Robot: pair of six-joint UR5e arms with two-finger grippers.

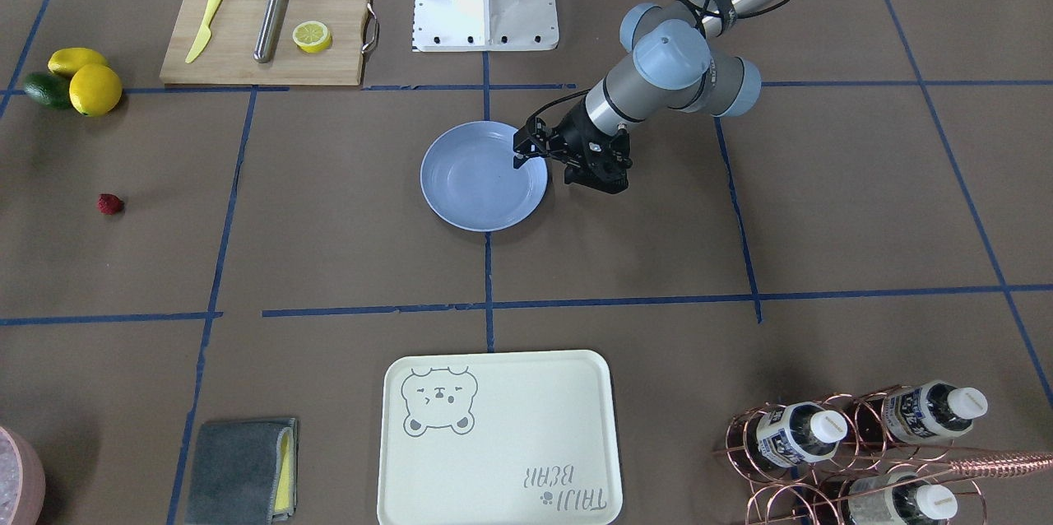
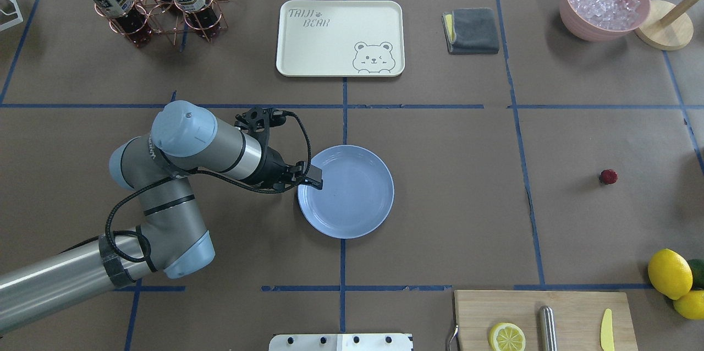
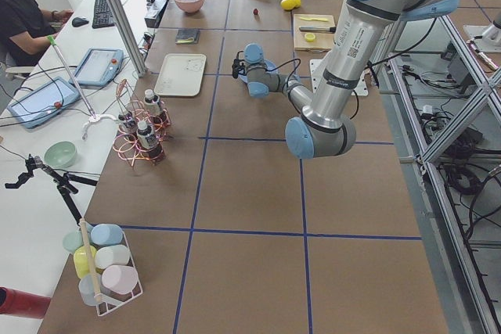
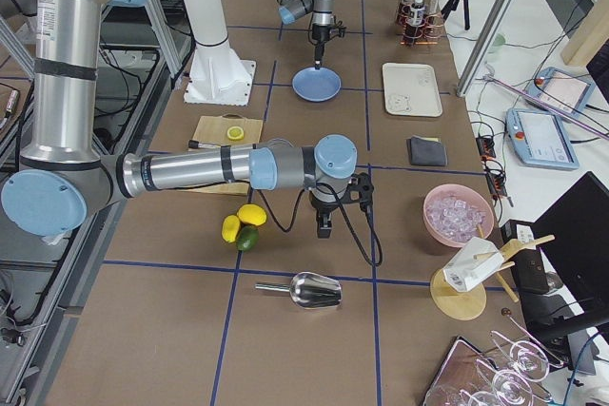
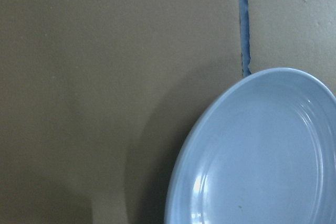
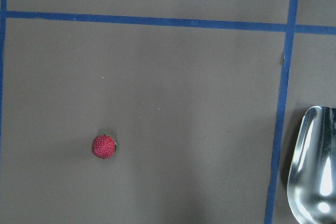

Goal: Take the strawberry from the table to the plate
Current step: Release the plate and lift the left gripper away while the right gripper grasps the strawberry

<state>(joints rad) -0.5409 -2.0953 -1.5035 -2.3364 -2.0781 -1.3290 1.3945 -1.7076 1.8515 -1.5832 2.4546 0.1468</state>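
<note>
White side desk point(image 3: 35, 232) beside aluminium frame post point(image 3: 117, 17)

The strawberry point(image 1: 110, 203) is dark red, the plate point(image 1: 477, 200) pale blue, the table point(image 1: 823, 204) brown with a blue tape grid point(image 1: 625, 303)

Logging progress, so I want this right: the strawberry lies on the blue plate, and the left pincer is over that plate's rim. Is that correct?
Not quite. The strawberry lies on the bare table, far from the plate, as the overhead exterior view shows. The plate holds nothing. The left pincer is indeed over that plate's rim.
</note>
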